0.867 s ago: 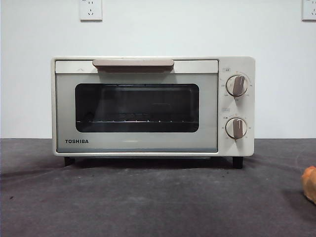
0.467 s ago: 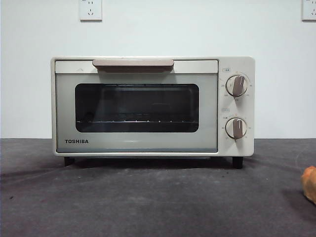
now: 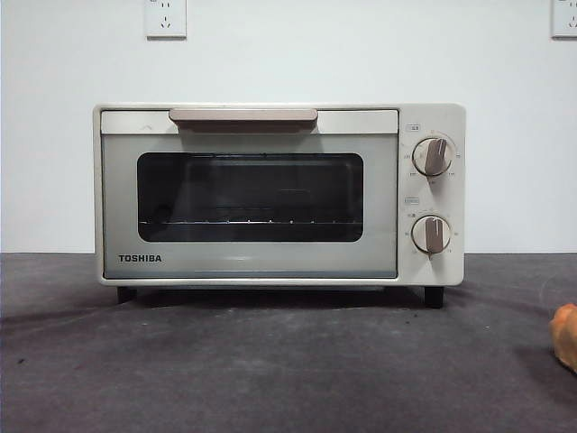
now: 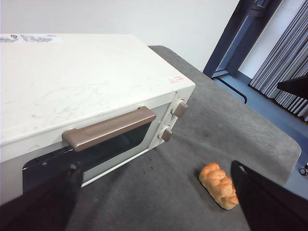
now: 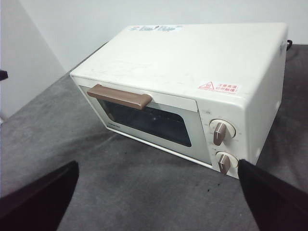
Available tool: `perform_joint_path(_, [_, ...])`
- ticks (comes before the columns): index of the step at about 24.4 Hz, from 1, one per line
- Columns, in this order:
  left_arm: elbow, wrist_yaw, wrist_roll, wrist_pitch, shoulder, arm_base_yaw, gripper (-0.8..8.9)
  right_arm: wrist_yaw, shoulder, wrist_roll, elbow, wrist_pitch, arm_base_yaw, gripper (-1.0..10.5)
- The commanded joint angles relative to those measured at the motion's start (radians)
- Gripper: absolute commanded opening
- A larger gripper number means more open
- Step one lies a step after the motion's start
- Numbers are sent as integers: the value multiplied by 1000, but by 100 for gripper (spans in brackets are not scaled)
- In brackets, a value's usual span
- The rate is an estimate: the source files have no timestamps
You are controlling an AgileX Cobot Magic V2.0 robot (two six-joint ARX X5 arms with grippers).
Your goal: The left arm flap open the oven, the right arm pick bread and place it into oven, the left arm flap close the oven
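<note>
The cream-white oven [image 3: 270,194] stands at the middle of the table with its door shut and its beige handle [image 3: 242,116] along the top. The bread [image 3: 565,336], an orange-tan lumpy bun, lies on the dark mat at the right edge, in front of the oven's knob side. From the left wrist view, my left gripper [image 4: 154,167] hovers open above the oven [image 4: 86,96] and its handle [image 4: 109,128], with the bread [image 4: 219,185] off to the side. My right gripper [image 5: 158,162] is open too, high above the mat facing the oven [image 5: 192,82]. Neither gripper holds anything.
Two round knobs [image 3: 432,156] sit on the oven's right panel. A white wall with sockets [image 3: 166,18] rises behind the oven. The grey mat [image 3: 270,370] spreads in front. A dark door frame [image 4: 240,33] and curtains stand beyond the table's end.
</note>
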Motion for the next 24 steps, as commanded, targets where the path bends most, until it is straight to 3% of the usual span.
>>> perform_joint_path(1, [19,4,16,9,7,-5,508,-3,4,31,17,8,3,550])
perform_joint_path(10, [19,4,16,9,7,-24,501,11,39,49,16,-99,3,549])
perform_joint_path(24, [19,0,21,8,7,-37,501,228,342,100,13,-366,20,549])
